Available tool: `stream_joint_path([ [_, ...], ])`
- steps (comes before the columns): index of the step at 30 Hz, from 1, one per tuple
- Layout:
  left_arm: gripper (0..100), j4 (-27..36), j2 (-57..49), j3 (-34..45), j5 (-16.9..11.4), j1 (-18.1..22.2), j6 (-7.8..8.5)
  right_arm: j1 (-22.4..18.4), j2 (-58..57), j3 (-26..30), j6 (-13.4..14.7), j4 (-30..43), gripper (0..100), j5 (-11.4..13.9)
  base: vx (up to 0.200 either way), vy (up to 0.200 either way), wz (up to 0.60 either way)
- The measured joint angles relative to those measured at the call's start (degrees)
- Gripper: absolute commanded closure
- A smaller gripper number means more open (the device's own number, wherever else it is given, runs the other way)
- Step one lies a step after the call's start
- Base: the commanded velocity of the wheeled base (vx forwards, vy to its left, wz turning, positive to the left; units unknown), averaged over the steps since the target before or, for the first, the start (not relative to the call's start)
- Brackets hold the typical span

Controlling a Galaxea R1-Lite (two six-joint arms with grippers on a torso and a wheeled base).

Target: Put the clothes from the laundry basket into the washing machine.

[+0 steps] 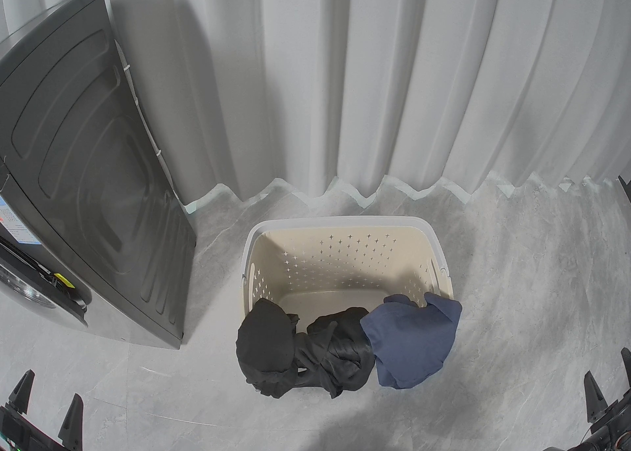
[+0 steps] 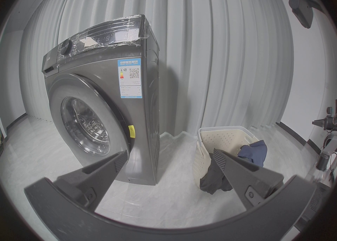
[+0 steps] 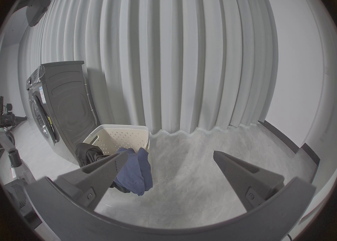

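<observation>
Curtain (image 1: 394, 45) behind; left wrist view: washer door (image 2: 86, 125) open.

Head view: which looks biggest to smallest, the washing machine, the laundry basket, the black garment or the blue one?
1. The washing machine, even cut off at the edge.
2. The laundry basket.
3. The black garment, narrowly.
4. The blue garment.
Both garments are crumpled, so the last two are a close call.

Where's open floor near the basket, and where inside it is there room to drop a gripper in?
Widest bare floor lies right of the laundry basket. A narrower strip runs between basket and washing machine. Inside, the far half by the perforated back wall is bare. The near rim is crowded: black garment and blue garment drape over it.
</observation>
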Motion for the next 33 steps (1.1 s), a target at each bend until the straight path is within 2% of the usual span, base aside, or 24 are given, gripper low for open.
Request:
stream_joint_path([
  [2, 0, -0.02, 0.00, 0.00, 0.00, 0.00, 0.02, -0.02, 0.00, 0.00, -0.02, 0.00, 0, 0.00, 0.200, 0.000, 0.00],
  [20, 0, 0.00, 0.00, 0.00, -0.02, 0.00, 0.02, -0.07, 0.00, 0.00, -0.02, -0.02, 0, 0.00, 0.000, 0.000, 0.00],
  [26, 0, -0.02, 0.00, 0.00, 0.00, 0.02, 0.00, -0.02, 0.00, 0.00, -0.02, 0.00, 0, 0.00, 0.200, 0.000, 0.00],
  [33, 0, -0.02, 0.00, 0.00, 0.00, -0.02, 0.02, -0.07, 0.00, 0.00, -0.02, 0.00, 0, 0.00, 0.000, 0.000, 0.00],
])
